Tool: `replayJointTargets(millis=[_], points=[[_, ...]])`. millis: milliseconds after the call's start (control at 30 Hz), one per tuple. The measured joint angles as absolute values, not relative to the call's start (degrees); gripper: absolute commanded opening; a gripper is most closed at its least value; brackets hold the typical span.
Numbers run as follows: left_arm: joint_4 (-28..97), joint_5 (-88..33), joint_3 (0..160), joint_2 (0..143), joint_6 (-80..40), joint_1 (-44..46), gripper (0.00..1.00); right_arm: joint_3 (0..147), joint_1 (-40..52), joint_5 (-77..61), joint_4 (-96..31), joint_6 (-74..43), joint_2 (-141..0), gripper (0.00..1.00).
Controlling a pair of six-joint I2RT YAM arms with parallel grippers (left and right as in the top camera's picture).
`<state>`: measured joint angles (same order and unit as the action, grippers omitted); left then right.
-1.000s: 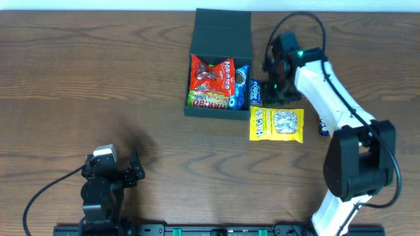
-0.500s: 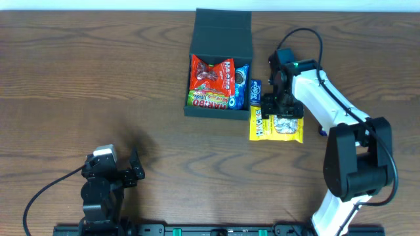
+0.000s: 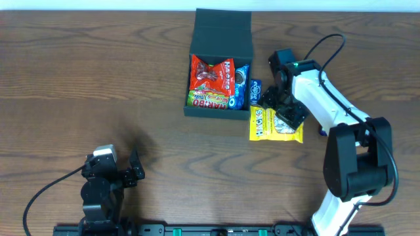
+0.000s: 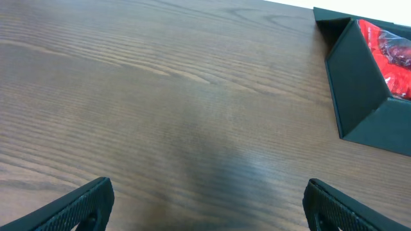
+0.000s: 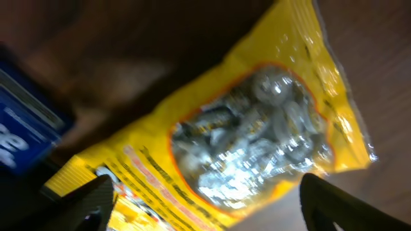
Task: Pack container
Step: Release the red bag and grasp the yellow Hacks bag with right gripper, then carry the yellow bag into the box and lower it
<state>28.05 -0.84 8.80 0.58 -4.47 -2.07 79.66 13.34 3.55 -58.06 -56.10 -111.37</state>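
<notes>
The container (image 3: 222,36), a dark teal box with its lid flap standing open at the back, holds a red sweets packet (image 3: 211,77) and a blue biscuit packet (image 3: 241,84). A small blue packet (image 3: 254,92) lies against its right wall. A yellow snack packet (image 3: 275,125) lies flat just below that. My right gripper (image 3: 283,109) hangs open over the yellow packet (image 5: 244,141), its fingers either side of it with nothing gripped (image 5: 205,208). My left gripper (image 3: 125,172) rests open near the table's front left, far from the box (image 4: 363,90), above bare wood (image 4: 209,208).
A small dark blue item (image 3: 323,130) peeks out beside the right arm's forearm. The right arm's cable (image 3: 325,42) loops above the table behind the gripper. The wooden table (image 3: 98,78) stretches left of the box.
My right gripper has stayed open and shifted from beside the small blue packet down over the yellow packet. The left arm has not moved.
</notes>
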Motion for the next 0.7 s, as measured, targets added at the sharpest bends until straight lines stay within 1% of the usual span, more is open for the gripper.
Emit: replayJointTargets(millis=[133,167,233,267,400,433,500,533,700], points=[[28.1,-0.8,8.8,0.6,-4.5,-2.1,0.95,75.8,13.3,3.8,-53.6,-56.9,-111.4,0.87],[28.1,-0.8,8.8,0.6,-4.5,-2.1,0.95,75.2,13.3,3.9,-52.8,-57.0,-111.4,0.84],[28.1,-0.8,8.8,0.6,-4.5,-2.1,0.95,74.2,13.3,4.0,-51.3,-57.5,-111.4,0.68],[28.1,-0.8,8.8,0.6,-4.5,-2.1,0.95,74.1,13.3,4.1,-50.8,-57.3,-111.4,0.63],[28.1,-0.8,8.8,0.6,-4.5,-2.1,0.95,73.2,13.3,4.5,-49.1,-57.7,-111.1,0.20],[28.1,-0.8,8.8,0.6,-4.5,-2.1,0.95,73.2,13.3,4.8,-48.8,-57.8,-110.8,0.14],[28.1,-0.8,8.8,0.6,-4.5,-2.1,0.95,73.1,13.3,5.7,-48.9,-58.0,-110.1,0.05],[28.1,-0.8,8.8,0.6,-4.5,-2.1,0.95,73.1,13.2,6.2,-49.2,-57.8,-109.8,0.02],[28.1,-0.8,8.8,0.6,-4.5,-2.1,0.95,73.1,13.1,5.7,-49.7,-57.9,-109.5,0.01]])
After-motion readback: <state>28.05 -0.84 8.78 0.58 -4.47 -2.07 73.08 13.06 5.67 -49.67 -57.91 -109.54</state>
